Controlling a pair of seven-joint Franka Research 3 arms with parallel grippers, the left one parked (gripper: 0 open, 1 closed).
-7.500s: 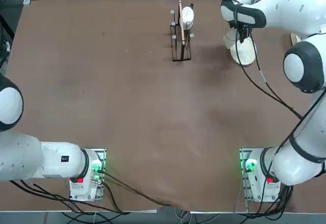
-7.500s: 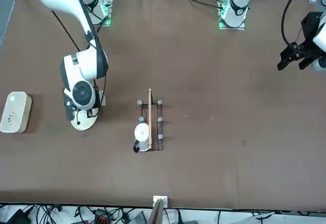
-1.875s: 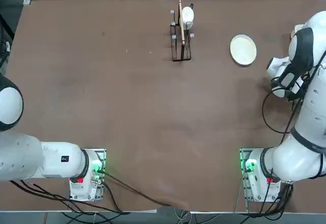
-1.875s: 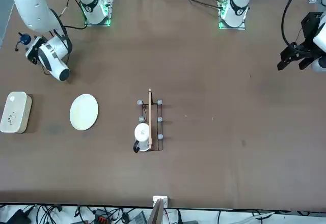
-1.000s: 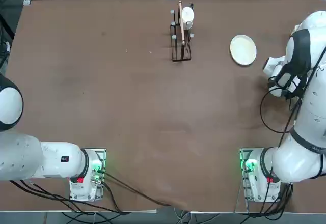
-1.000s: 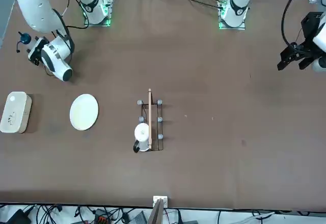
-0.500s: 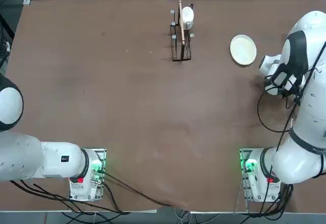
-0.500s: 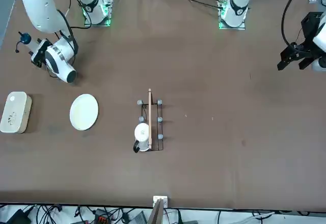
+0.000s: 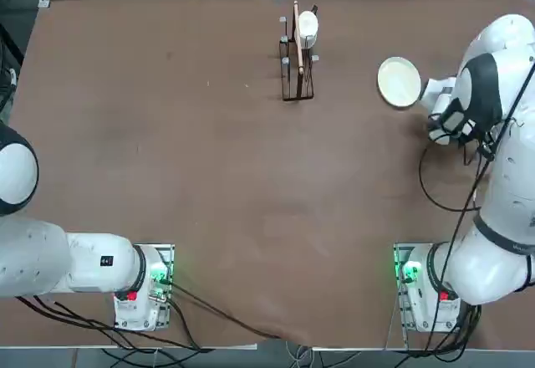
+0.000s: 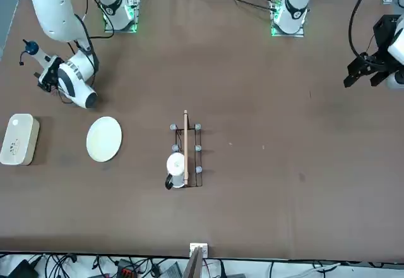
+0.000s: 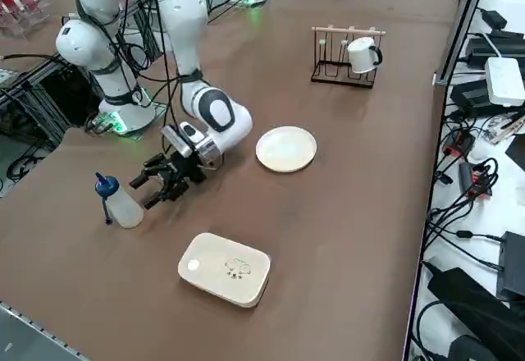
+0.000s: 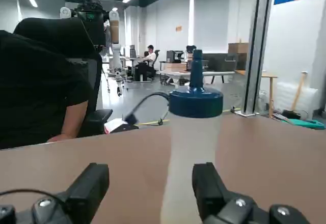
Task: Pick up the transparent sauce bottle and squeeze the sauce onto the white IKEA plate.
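1. Now, my right end effector (image 12: 152, 173) is low over the bench (image 11: 328, 213), close to the sauce bottle (image 11: 125, 208). Its two fingers are spread wide, and they hold nothing.
2. I see the sauce bottle standing up on the bench, just past the fingertips. It is cloudy white, so I can see a bit through it. Its blue cap (image 12: 196, 103) has a pointy top, with a little stopper (image 12: 131, 118) on a bendy strap at the side.
3. The round white plate (image 10: 104, 139) lies flat on the bench, apart from the bottle and farther from the arm bases.
4. A white box with round corners (image 11: 225, 269) sits to the robot's right of the plate, apart from it.
5. Well to the robot's left of the plate, I see a dark wire rack (image 11: 344, 70) with a light wooden bar. A white mug (image 11: 362, 55) with a black handle is on it.
6. Past the bench edge, a person (image 12: 41, 86) in dark clothes is beside a black chair (image 12: 91, 71).
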